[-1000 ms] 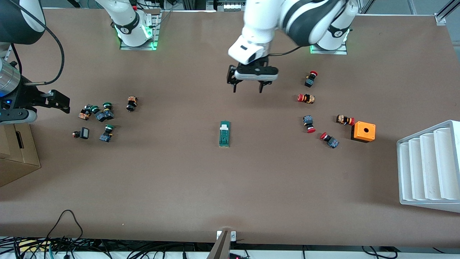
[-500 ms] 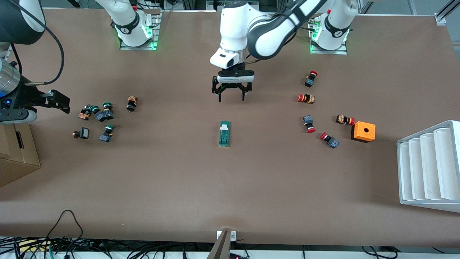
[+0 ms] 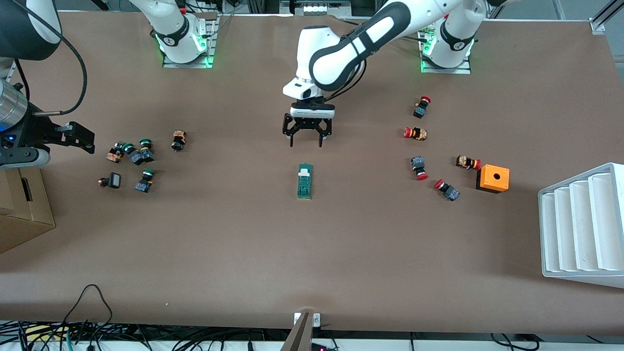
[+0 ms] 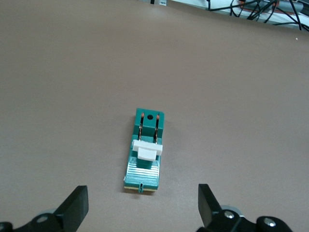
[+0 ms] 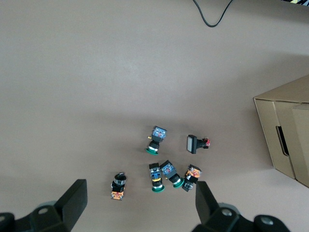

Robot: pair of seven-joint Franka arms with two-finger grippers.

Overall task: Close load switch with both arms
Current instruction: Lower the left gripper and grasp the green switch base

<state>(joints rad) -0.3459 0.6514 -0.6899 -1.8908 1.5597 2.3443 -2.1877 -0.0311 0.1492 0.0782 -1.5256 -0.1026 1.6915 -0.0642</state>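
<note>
The load switch [image 3: 304, 181], a narrow dark-green block with a white sliding piece, lies flat at the middle of the table. In the left wrist view the switch [image 4: 145, 152] lies just ahead of the open fingers, its white slider near mid-length. My left gripper [image 3: 306, 141] [image 4: 142, 205] is open and empty, low over the table just on the robots' side of the switch, not touching it. My right gripper [image 3: 80, 138] [image 5: 140, 195] is open and empty, held high over the right arm's end of the table, and waits.
Several green- and black-capped push buttons [image 3: 131, 155] [image 5: 166, 171] lie under the right gripper. A cardboard box [image 3: 22, 209] stands by them. Red-capped buttons [image 3: 418, 166], an orange box with a hole [image 3: 493, 178] and a white slotted tray [image 3: 582, 224] are toward the left arm's end.
My left gripper has come down and moved toward the right arm's end, ending close to the load switch. The right arm and the switch have not moved.
</note>
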